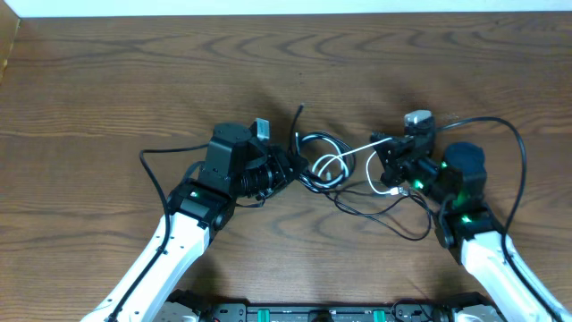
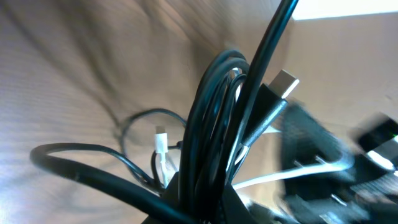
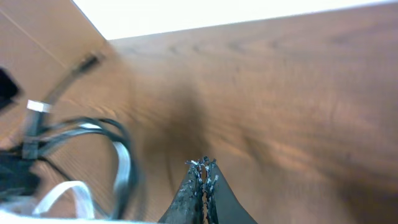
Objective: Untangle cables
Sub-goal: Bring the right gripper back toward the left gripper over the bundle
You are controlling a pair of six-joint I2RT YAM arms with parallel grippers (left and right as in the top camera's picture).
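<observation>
The cables hang tangled above the table's middle: black loops (image 1: 315, 141) and a white cable (image 1: 357, 149). My left gripper (image 1: 293, 166) is shut on a bundle of black cable loops (image 2: 217, 112), seen close in the left wrist view between the jaws (image 2: 205, 196). A black cord with a silver USB plug (image 2: 285, 83) crosses the bundle. A small white plug (image 2: 161, 142) hangs beyond. My right gripper (image 1: 386, 159) has its jaws (image 3: 203, 165) shut. The white cable (image 3: 62, 190) runs taut into the base of its fingers.
Brown wooden table (image 1: 134, 80). A thin black cord (image 1: 384, 215) trails toward the front right. A loose black cord end (image 1: 299, 112) points toward the back. The thicker robot cords arc beside each arm (image 1: 518, 152). A white wall edge shows at the back.
</observation>
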